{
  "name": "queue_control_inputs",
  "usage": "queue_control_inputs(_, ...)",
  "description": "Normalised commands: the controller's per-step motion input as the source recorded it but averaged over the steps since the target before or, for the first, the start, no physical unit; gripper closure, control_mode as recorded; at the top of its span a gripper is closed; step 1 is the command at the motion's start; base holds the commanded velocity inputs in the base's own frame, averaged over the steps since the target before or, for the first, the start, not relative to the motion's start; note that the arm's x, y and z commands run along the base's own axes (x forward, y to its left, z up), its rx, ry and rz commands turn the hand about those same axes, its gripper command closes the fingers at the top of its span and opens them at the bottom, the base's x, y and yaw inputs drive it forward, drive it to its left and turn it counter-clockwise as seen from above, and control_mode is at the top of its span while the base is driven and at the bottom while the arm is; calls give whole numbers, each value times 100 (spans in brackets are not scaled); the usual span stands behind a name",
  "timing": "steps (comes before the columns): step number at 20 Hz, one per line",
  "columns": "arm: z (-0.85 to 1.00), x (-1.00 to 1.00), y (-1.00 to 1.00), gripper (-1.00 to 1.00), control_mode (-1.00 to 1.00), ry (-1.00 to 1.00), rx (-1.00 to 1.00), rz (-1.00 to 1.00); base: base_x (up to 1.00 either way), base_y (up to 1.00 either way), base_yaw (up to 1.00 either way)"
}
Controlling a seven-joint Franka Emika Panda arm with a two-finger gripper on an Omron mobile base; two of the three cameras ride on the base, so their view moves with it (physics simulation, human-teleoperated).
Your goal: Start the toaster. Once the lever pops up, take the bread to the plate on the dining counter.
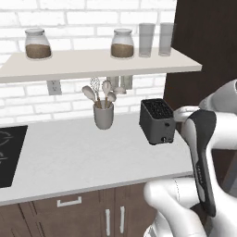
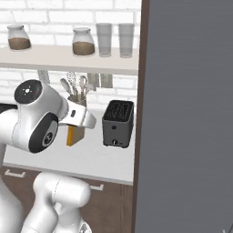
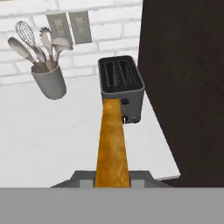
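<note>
The jaws (image 3: 113, 177) are pinched on one flat tan slice of bread with a darker crust edge (image 3: 112, 144). In the hand view the slice shows edge-on as a long orange-brown strip, its long axis running away from the jaws toward the one small dark grey boxy toaster (image 3: 122, 86), and its far end overlaps the toaster's near face. The finger tips themselves are hard to make out beneath the slice. In the right base view only a small tan piece of the slice (image 2: 74, 135) shows below the white arm, which hides the rest of it.

The toaster stands on the pale grey table (image 3: 52, 131) against the white brick wall, at the table's right end, just beside a tall dark brown cabinet panel (image 3: 183, 78). Two top slots can be counted, both dark inside.

To the left of the toaster stands one grey cup of pale utensils (image 1: 103, 110). On the wall shelf (image 1: 92, 62) above are two jars with brown contents (image 1: 37, 44) and two clear glasses (image 1: 146, 40). A black cooktop (image 1: 9, 152) is cut off at the left edge.
</note>
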Motion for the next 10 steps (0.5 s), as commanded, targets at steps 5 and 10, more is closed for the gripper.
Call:
queue_control_inputs(5, 0, -54, 20, 100, -100, 7, 0, 0, 0, 0, 0)
queue_control_inputs(10, 0, -25, 14, 100, 100, 3, 0, -1, -26, 17, -1)
